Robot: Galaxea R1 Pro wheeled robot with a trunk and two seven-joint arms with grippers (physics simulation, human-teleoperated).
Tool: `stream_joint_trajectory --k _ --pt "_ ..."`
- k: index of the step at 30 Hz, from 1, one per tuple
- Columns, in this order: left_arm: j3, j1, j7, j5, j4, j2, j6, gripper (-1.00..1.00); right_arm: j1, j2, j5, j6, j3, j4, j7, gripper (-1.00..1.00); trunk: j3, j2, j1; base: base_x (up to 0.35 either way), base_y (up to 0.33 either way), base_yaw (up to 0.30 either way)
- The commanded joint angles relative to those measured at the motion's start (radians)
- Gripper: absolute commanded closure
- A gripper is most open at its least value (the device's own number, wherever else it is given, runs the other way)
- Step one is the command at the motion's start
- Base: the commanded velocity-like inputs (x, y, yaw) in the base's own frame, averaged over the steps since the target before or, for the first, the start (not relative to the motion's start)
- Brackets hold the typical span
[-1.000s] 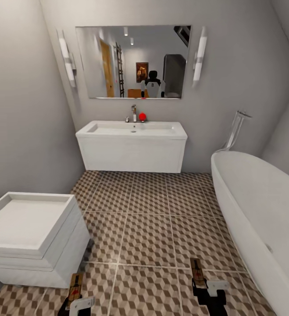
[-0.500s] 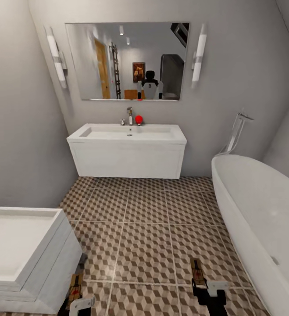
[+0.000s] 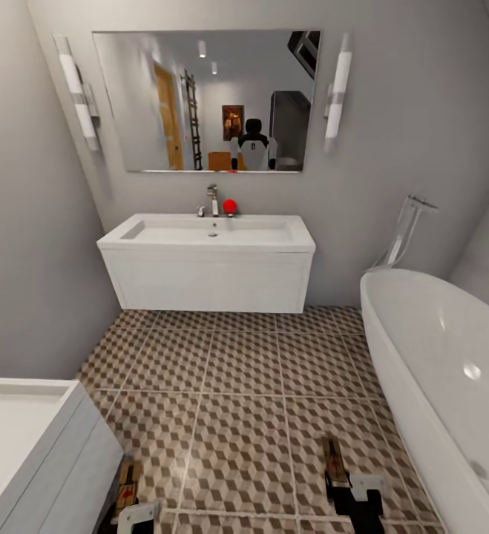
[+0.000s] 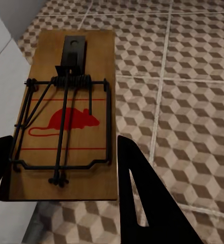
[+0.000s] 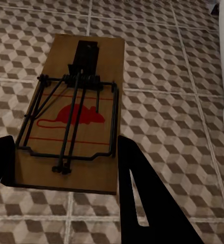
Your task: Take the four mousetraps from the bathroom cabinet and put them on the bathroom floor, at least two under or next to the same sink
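Rolling forward, the robot has brought the white wall-hung sink (image 3: 207, 267) closer, while the small white drawer unit (image 3: 36, 452) has slid toward the head view's lower left corner. Each gripper carries a mousetrap above the cube-patterned bathroom floor (image 3: 244, 386). Left gripper (image 4: 61, 178) fingers are closed against the left mousetrap (image 4: 66, 112); right gripper (image 5: 66, 173) fingers clamp the right mousetrap (image 5: 74, 109), its board reaching ahead of them. A white bathtub (image 3: 437, 371) lies beside the right gripper.

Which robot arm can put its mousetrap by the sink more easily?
Probably the right. Both tools hold a mousetrap, but the right tool has open bathroom floor ahead toward the sink, while the left tool sits beside the white unit.
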Motion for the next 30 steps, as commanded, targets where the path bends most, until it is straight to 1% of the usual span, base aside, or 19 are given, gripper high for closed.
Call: stream_joint_trajectory --k 1,30 --pt "-0.009 -0.001 0.008 0.004 0.001 0.000 -0.002 1.00 -0.001 0.000 0.007 -0.003 -0.005 0.001 0.000 1.00 -0.001 0.000 0.000 0.306 -0.008 0.000" --pt "-0.009 -0.001 0.008 0.004 0.001 0.000 -0.002 1.00 -0.001 0.000 0.007 -0.003 -0.005 0.001 0.000 1.00 -0.001 0.000 0.000 0.306 -0.001 0.000"
